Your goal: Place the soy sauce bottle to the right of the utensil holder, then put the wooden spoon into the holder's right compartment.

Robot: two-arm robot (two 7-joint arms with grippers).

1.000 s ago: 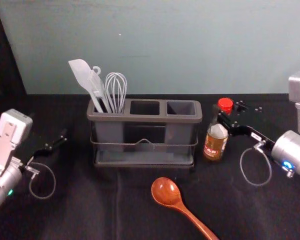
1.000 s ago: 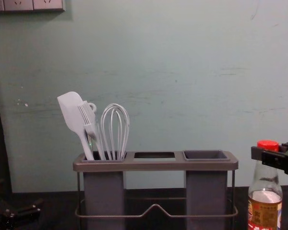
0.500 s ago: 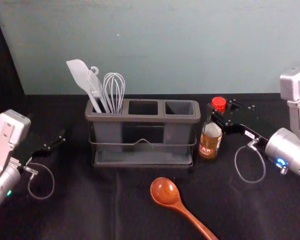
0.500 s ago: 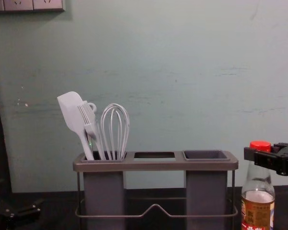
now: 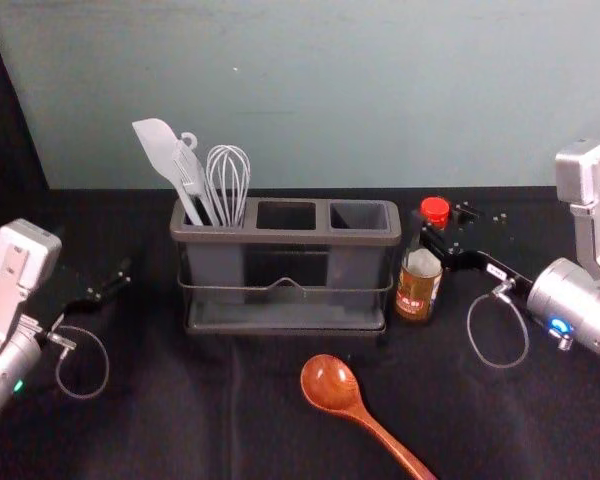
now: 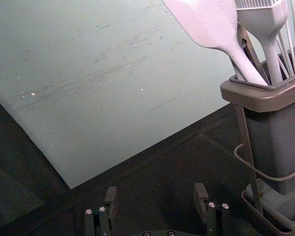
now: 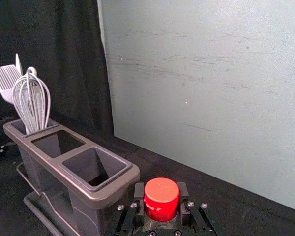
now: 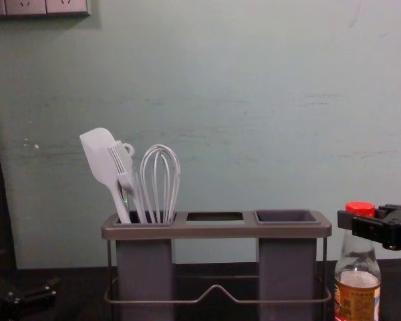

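Jaws of right gripper (image 8: 361, 219) clasp bottle (image 8: 357, 262) beside holder (image 8: 217, 232); label (image 8: 356, 302) illegible.

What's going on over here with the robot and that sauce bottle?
The robot's right gripper has the soy sauce bottle by its red-capped top, upright just right of the utensil holder. The wooden spoon lies in front, not yet in the right compartment. The left gripper is open and empty, left of the holder, whose left compartment holds a whisk, spatula and brush.

Soft light covers the wall (image 5: 380, 90) while the wooden spoon (image 5: 332, 390) catches small glints
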